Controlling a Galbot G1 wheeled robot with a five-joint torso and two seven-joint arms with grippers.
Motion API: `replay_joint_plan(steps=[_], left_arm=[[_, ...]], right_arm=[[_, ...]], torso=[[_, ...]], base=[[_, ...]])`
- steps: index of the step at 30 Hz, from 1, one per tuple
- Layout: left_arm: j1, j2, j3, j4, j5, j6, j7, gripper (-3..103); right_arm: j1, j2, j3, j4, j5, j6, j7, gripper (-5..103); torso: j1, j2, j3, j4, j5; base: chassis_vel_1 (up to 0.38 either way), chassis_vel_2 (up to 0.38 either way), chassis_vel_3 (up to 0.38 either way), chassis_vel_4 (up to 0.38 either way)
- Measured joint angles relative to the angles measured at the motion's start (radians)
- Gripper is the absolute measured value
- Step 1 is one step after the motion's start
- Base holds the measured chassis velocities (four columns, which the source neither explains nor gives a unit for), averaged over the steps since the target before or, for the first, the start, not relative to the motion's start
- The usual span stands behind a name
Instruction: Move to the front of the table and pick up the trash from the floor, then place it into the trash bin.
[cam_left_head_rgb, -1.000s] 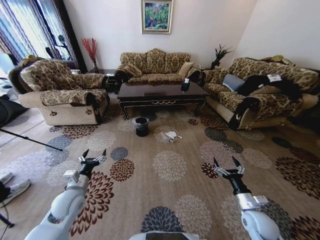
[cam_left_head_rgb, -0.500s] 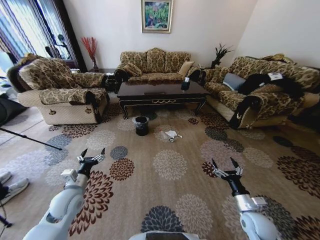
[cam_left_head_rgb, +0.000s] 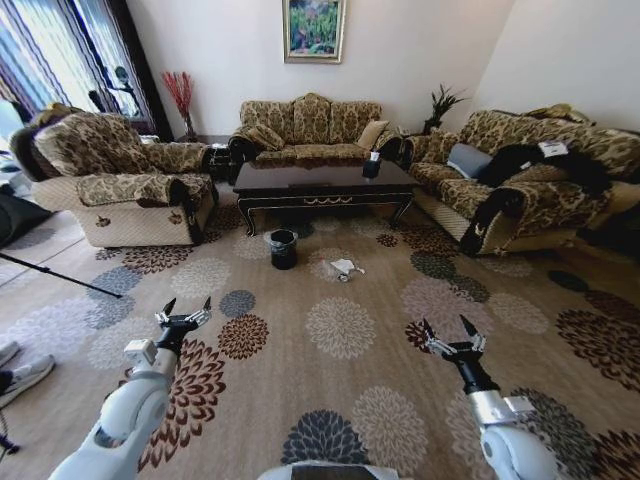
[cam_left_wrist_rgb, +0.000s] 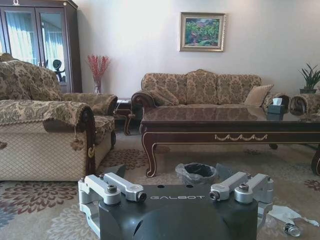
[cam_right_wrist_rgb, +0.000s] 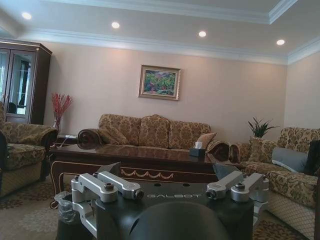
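Both grippers, left (cam_left_head_rgb: 187, 317) and right (cam_left_head_rgb: 447, 337), hang spread and empty over open patterned carpet (cam_left_head_rgb: 340, 330); bin (cam_left_head_rgb: 283, 250) and trash (cam_left_head_rgb: 343, 268) lie before the table (cam_left_head_rgb: 320, 185), between sofas.

Your robot wore smooth white-grey arm shells ending in black wrists, each carrying a left tool (cam_left_head_rgb: 187, 314) and right tool (cam_left_head_rgb: 448, 337) with dark pointed fingers (cam_left_head_rgb: 168, 306), silver linkage bars fastened by round screws, and a black housing lettered GALBOT in pale capitals.
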Motion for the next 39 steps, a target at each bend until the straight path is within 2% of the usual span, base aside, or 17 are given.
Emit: replay_joint_plan(steps=[14, 21, 33, 35, 39], left_arm=[[0.013, -0.007, -0.007, -0.011, -0.002, 0.002, 0.000, 100], [0.027, -0.019, -0.015, -0.017, -0.004, 0.002, -0.001, 100], [0.035, -0.026, -0.023, -0.015, 0.001, 0.001, -0.003, 100], [0.035, -0.026, -0.023, -0.019, 0.001, 0.001, -0.004, 100], [0.032, -0.025, -0.020, -0.020, -0.001, 0.001, -0.005, 100]], right_arm=[[-0.009, 0.014, -0.004, 0.005, 0.001, 0.007, -0.019, 100], [-0.015, 0.046, -0.017, -0.001, -0.011, 0.016, -0.027, 100], [-0.011, 0.046, -0.014, -0.012, -0.008, 0.017, -0.029, 100], [-0.012, 0.046, -0.015, -0.006, -0.007, 0.018, -0.029, 100], [-0.012, 0.044, -0.012, -0.004, -0.005, 0.018, -0.029, 100]], torso=[[-0.024, -0.060, -0.036, -0.0001, 0.0000], [-0.039, -0.095, -0.056, 0.0000, 0.0000], [-0.057, -0.142, -0.085, 0.0000, 0.0000], [-0.067, -0.166, -0.099, 0.0000, 0.0000], [-0.073, -0.182, -0.109, 0.0000, 0.0000]], base=[[0.000, 0.000, 0.000, 0.000], [0.000, 0.000, 0.000, 0.000], [0.000, 0.000, 0.000, 0.000], [0.000, 0.000, 0.000, 0.000], [0.000, 0.000, 0.000, 0.000]])
